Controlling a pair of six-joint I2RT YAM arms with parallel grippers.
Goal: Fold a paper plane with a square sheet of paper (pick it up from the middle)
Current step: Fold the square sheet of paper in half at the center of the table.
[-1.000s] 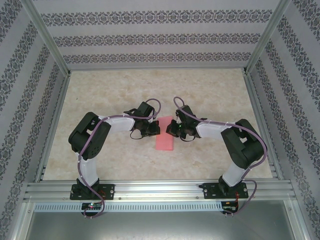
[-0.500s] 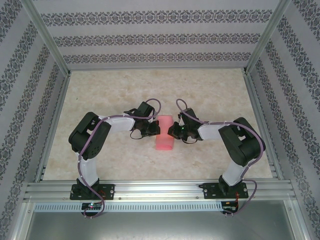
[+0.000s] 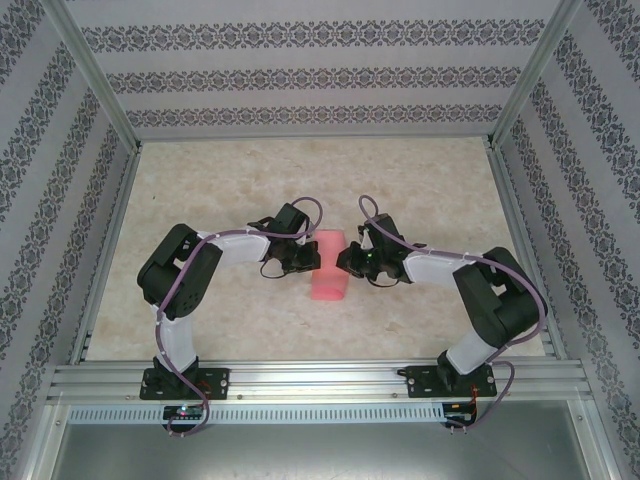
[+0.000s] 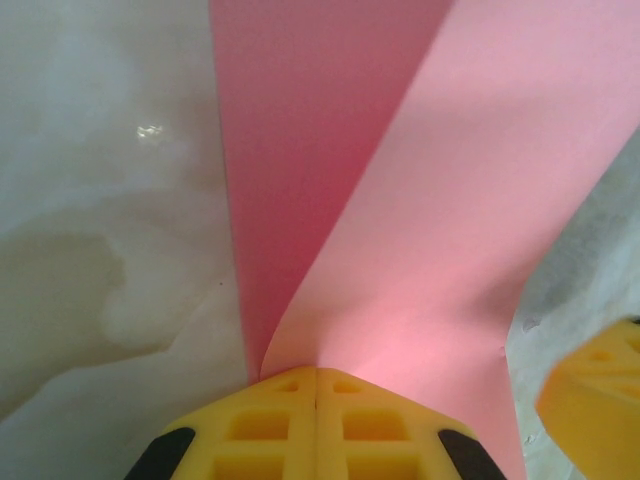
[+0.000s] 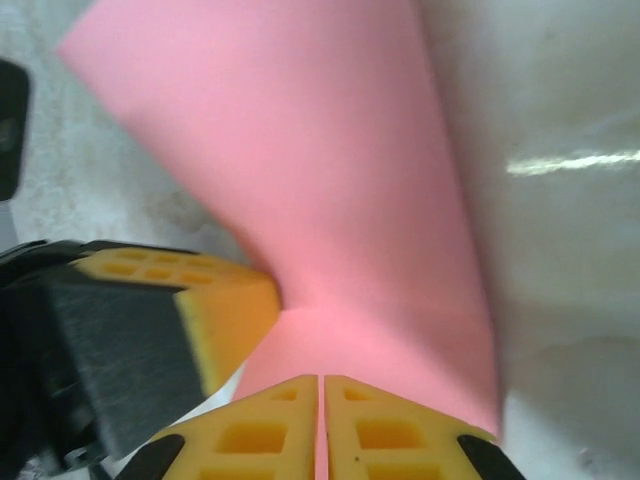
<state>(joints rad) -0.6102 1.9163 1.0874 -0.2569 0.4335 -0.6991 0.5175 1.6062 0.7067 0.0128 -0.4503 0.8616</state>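
My left gripper [image 4: 317, 372] is pressed together on the square sheet of paper [image 4: 440, 200]. The pink sheet comes out of the seam between my pads in two layers that spread apart as they run away from me. I pinch here so one half is doubled over the other while the fold is soft and uncreased.

My right gripper [image 5: 321, 378] meets the same sheet from the opposite side. Its fingers are all but together, with the paper's edge running into the thin slit between them, though I can't tell how firmly they bite. One left pad [image 5: 190, 320] sits just beside them, so both grips share the paper's middle, and that is why it bows instead of lying flat.

From above, the paper sits as a rounded roll about the middle of the table [image 3: 200, 180], somewhat toward its near edge and well clear of both sides. I judge the first fold only begun: aligned, not yet pressed down.
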